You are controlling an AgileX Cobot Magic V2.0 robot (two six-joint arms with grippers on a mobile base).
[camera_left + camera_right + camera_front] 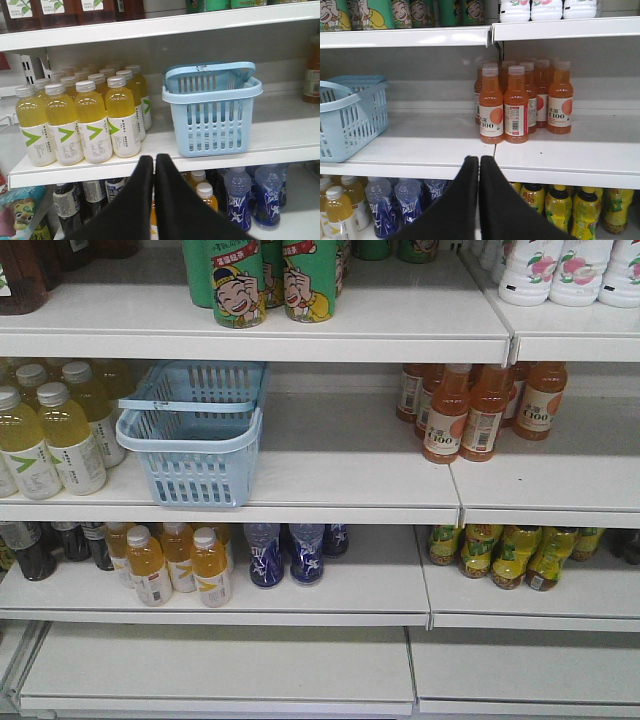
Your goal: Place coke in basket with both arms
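Right now both my grippers are pressed shut with nothing between the fingers. My left gripper [154, 159] is held back from the shelf, pointing toward the gap between the yellow bottles [85, 120] and the basket [210, 125], and my right gripper [478, 160] is held back from the shelf too. The basket stands upright on the left part of the middle shelf [330, 480], just right of the yellow bottles and well apart from the orange bottles farther right.
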